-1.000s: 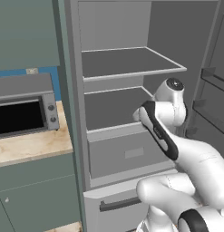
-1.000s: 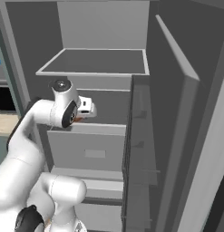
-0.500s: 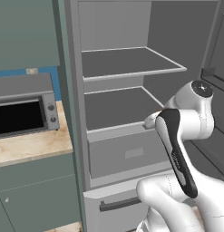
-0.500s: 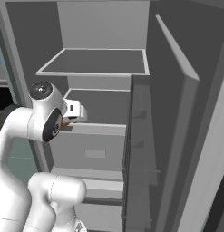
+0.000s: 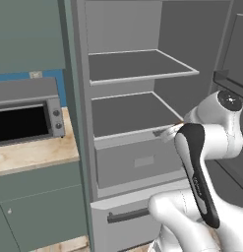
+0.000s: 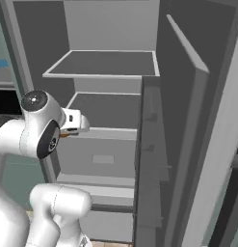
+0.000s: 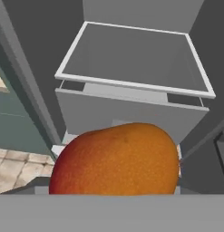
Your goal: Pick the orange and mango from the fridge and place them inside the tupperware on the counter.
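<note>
The mango (image 7: 115, 161), red-orange with a yellowish patch, looms large at the bottom of the hand view and hides the fingertips. My gripper (image 6: 80, 123) is shut on it, just in front of the fridge's (image 6: 106, 62) lower shelf edge. An orange sliver of the mango (image 5: 180, 123) peeks out beside the gripper (image 5: 168, 134) in the left base view. The fridge (image 5: 137, 64) stands open with bare pale shelves. A corner of the counter (image 5: 29, 152) lies to its left. The orange and the tupperware are out of view.
A grey microwave (image 5: 24, 115) sits on the counter left of the fridge. The open fridge door (image 6: 188, 144) stands close on the right. Below the shelves are a drawer front (image 5: 137, 162) and a dark bar handle (image 5: 128, 215).
The arm's elbow has swung outward. The hand has drawn back slightly from the shelf with the mango still in it.
</note>
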Motion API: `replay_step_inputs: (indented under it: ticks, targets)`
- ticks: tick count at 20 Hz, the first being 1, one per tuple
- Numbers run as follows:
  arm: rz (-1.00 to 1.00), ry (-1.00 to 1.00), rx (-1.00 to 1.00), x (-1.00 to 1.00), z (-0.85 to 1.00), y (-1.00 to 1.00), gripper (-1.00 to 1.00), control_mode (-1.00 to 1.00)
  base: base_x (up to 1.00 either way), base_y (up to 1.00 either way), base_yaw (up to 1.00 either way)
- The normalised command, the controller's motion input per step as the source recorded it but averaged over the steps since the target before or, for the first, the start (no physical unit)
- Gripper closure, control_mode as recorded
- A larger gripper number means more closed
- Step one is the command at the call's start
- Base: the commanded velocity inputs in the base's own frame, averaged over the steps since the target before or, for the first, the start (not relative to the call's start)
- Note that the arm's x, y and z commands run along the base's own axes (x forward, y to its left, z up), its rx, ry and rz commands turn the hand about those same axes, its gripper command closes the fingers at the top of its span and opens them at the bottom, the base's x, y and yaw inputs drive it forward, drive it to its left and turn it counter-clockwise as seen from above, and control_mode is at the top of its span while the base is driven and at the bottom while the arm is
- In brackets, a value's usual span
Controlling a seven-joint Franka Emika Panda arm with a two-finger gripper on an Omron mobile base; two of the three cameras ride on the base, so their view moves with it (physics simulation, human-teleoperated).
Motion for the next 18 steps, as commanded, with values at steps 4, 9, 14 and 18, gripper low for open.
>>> replay_step_inputs:
  ticks: [4, 9, 14, 18]
  targets:
    - [0.00, 0.00, 0.00, 0.00, 0.00, 0.00, 1.00, 1.00, -0.82, 0.54, 0.00]
    - [0.00, 0.00, 0.00, 0.00, 0.00, 0.00, 1.00, 1.00, -0.79, 0.90, 0.00]
    - [0.00, 0.00, 0.00, 0.00, 0.00, 0.00, 1.00, 1.00, -0.15, 1.00, 0.00]
    - [0.00, 0.00, 0.00, 0.00, 0.00, 0.00, 1.00, 1.00, 0.22, 1.00, 0.01]
